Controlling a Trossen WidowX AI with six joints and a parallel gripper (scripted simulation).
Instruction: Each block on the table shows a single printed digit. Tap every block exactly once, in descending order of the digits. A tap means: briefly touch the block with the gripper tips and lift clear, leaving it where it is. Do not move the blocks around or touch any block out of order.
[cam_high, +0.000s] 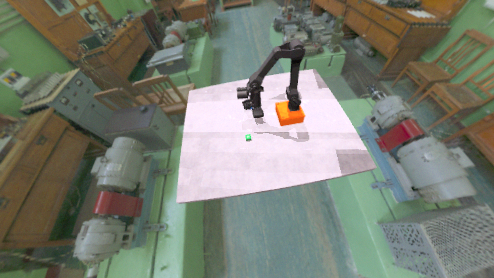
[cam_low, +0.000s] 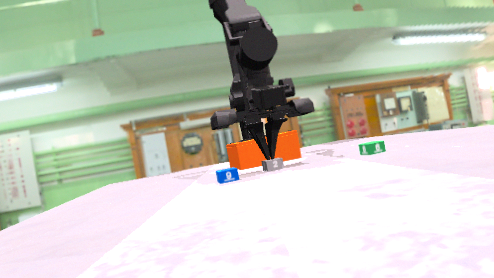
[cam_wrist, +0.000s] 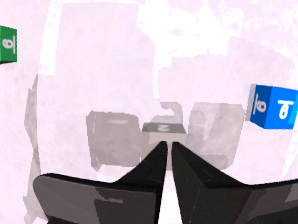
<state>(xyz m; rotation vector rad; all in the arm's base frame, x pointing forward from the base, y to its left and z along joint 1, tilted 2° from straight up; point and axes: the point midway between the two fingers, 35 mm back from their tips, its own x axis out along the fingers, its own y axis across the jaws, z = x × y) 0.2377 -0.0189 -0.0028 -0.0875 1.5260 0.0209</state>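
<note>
1. Our black parallel-jaw end effector (cam_low: 270, 152) hangs tips-down over the small grey block printed with a 2 (cam_low: 273, 164), jaws nearly together and gripping nothing.
2. From the wrist view we see the grey block (cam_wrist: 164, 128) just ahead of the fingertips, apparently not between them, though the angle is poor.
3. We find the small blue digit block (cam_low: 227, 175) near the grey one on the pale pink bench (cam_low: 300, 220), and the small green digit block (cam_low: 372, 147) well apart on the other side.
4. Behind the grey block stands the arm's orange box-shaped base (cam_low: 245, 152).
</note>
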